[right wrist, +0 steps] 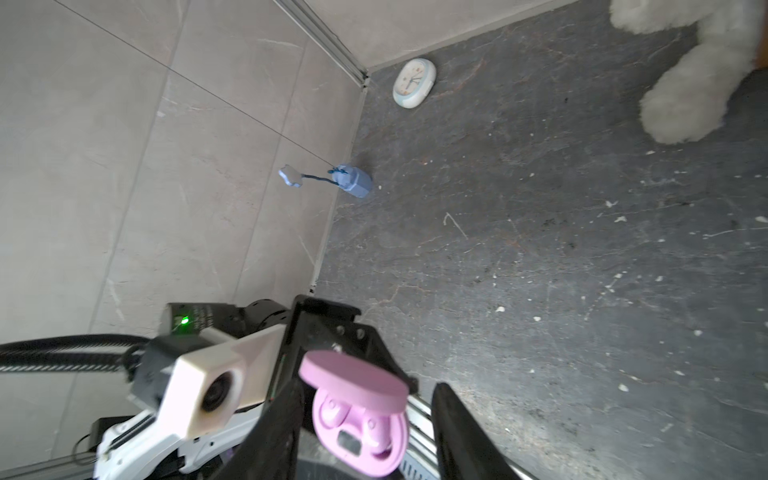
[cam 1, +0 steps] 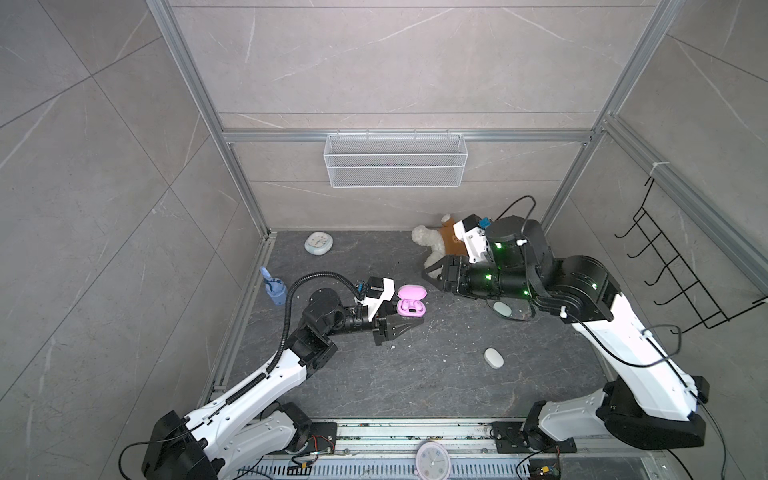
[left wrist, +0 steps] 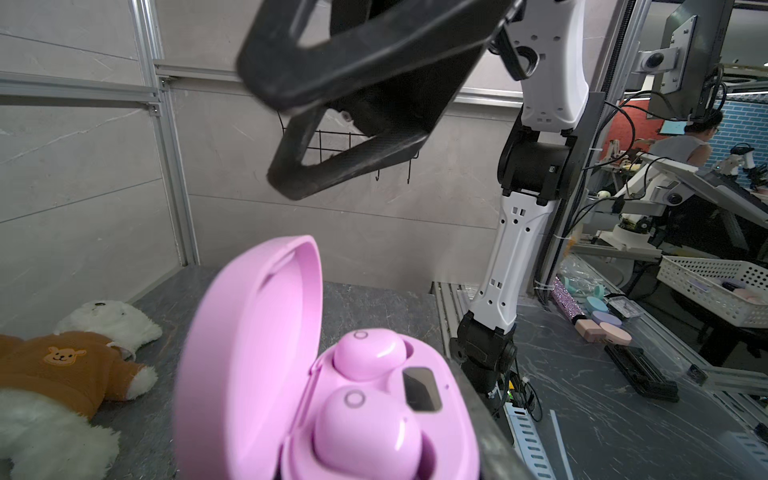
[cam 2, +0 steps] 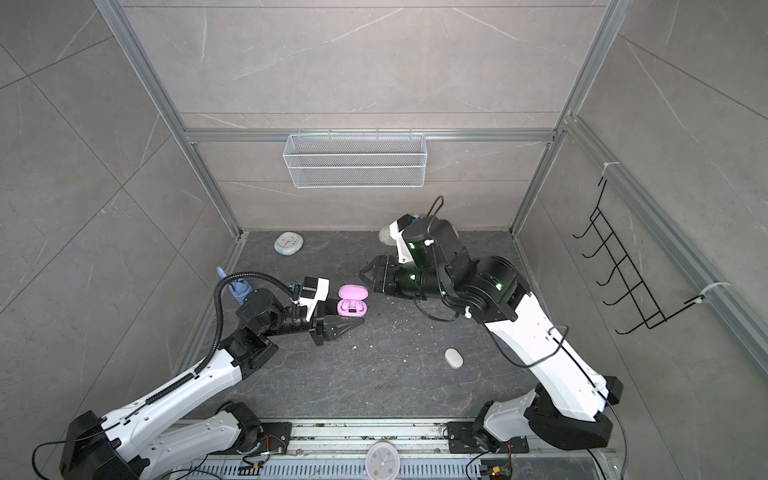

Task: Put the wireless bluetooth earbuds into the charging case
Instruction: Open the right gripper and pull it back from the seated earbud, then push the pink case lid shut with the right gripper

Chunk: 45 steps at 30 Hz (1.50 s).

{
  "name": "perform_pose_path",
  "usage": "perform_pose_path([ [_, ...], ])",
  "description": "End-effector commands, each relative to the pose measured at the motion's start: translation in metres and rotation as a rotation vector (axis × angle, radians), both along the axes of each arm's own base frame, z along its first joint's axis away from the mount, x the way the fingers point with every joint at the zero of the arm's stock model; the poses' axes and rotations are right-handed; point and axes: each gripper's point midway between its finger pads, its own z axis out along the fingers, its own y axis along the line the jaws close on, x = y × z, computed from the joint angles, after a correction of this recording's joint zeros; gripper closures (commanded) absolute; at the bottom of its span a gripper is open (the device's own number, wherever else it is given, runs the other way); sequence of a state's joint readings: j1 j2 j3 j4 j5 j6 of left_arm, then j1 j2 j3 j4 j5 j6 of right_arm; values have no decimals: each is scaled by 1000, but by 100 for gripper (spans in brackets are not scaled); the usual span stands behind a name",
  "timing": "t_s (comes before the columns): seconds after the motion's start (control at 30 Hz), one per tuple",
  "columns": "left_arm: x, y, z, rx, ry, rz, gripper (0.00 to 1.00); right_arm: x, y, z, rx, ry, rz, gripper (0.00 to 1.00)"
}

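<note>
Right hand [left wrist: 268, 129] is spread and empty, hovering just above the charging case [left wrist: 257, 353]. Left hand [cam 1: 415, 321] is pressed together, pinching that case clear of the surface [cam 1: 415, 374] with the lid up. Both pink earbuds [left wrist: 368, 353] sit inside the case, so I'd judge insertion nearly done: tap each bud flush from straight above the case, then back away without clipping the lid.

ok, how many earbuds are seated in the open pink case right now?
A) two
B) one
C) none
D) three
A: the left wrist view shows two pink earbuds seated side by side in the wells of the pink case.
</note>
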<state>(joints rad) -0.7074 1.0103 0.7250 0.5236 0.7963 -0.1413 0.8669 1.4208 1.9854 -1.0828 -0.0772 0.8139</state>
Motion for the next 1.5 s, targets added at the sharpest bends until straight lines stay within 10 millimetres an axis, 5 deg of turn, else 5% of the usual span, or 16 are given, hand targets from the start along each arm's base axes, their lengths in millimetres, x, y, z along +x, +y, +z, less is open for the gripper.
perform_pose_path([
  [0.0,-11,4,17,-38,-66,-24,85,7,7,-21,-106,36,48,48],
  [0.2,-10,3,16,-41,-60,-25,85,-4,26,-22,-108,68,151,52],
  [0.53,-7,4,17,-38,-71,-1,85,-42,22,-45,-196,145,190,56],
  [0.67,-6,4,15,-20,-69,9,85,-41,17,-46,-207,153,165,50],
  [0.9,-1,-1,-6,121,-47,25,85,-35,13,-49,-169,201,124,20],
  [1.47,-2,-5,-13,166,-47,28,85,-39,38,-80,-134,320,177,21],
])
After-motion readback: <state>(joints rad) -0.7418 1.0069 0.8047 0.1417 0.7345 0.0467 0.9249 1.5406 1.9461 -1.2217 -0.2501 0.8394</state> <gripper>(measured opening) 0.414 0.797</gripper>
